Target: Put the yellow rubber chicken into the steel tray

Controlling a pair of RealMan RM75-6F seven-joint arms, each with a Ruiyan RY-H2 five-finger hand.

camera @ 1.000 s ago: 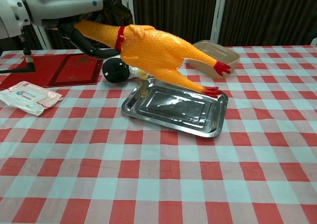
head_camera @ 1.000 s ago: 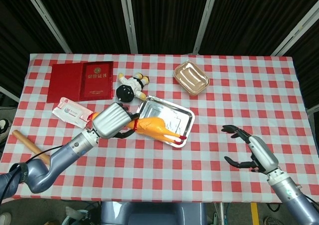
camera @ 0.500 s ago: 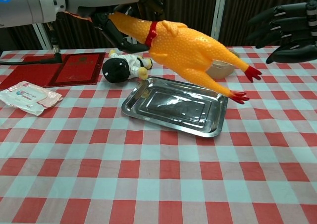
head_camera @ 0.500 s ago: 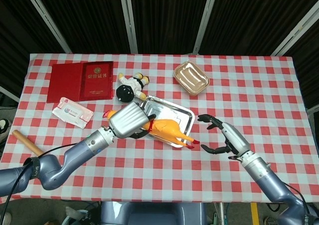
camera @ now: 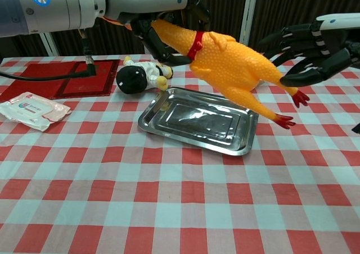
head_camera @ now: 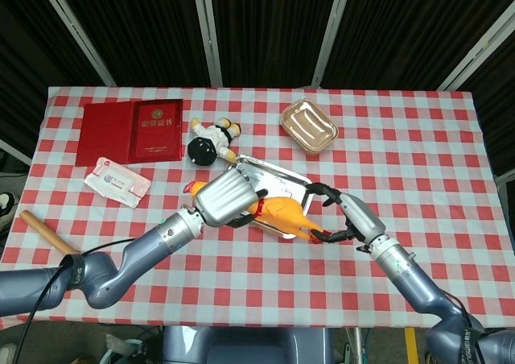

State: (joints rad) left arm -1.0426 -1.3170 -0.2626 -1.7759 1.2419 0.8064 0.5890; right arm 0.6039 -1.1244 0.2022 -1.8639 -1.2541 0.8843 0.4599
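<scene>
Up in the air above the steel tray (camera: 169, 131), clear of its floor: yellow rubber chicken (camera: 236, 68), neck gripped by the left hand (head_camera: 228, 200), body slanting down, red feet past the tray's right rim. Just right of the tray, right hand (camera: 306, 49) with fingers spread and curved around the legs; touching or not, cannot tell. Under the tray, a red-and-white checked tablecloth (head_camera: 418, 163) over the whole table. Behind the tray to the left, a small black-and-white doll (head_camera: 208, 141) lying on its side; beyond that, a red booklet (head_camera: 131, 132) lying flat. Left of the tray, a white packet (head_camera: 117, 181); further left and nearer, a wooden stick (head_camera: 47, 233). Behind the tray to the right, a tan plastic container (head_camera: 308, 126). Beyond the table, dark corrugated wall panels crossed by pale slanting bars.
</scene>
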